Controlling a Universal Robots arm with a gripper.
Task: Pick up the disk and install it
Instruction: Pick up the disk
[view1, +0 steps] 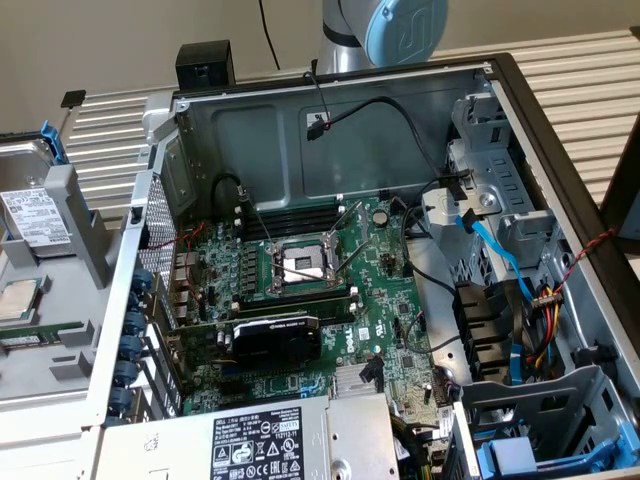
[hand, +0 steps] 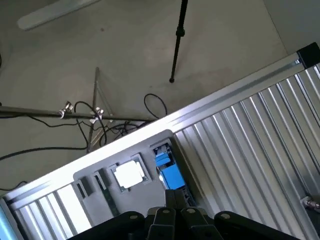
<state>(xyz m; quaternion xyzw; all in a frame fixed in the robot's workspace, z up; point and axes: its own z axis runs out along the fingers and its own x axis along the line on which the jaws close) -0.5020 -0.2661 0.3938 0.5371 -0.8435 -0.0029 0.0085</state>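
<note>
The disk (view1: 35, 215) is a flat silver drive with a white label. It lies in a grey holder (view1: 75, 215) at the exterior view's left, outside the open computer case (view1: 330, 130). A blue carrier clip (view1: 55, 140) stands at its far end. The arm's blue-capped joint (view1: 405, 30) rises behind the case's far wall, well away from the disk. In the wrist view my gripper (hand: 175, 197) is shut, its black fingers pressed together with nothing between them. Past the fingertips sits a grey fixture (hand: 100, 172) with a blue piece (hand: 170, 172); I cannot tell whether that piece is the disk's carrier.
A small square silver chip (view1: 20, 300) lies in the holder nearer the camera. Inside the case are the motherboard (view1: 300, 290), loose cables (view1: 500, 260) and drive bays (view1: 520, 230). A labelled power-supply box (view1: 260, 440) is at the front. A ribbed metal table (hand: 250, 150) carries everything.
</note>
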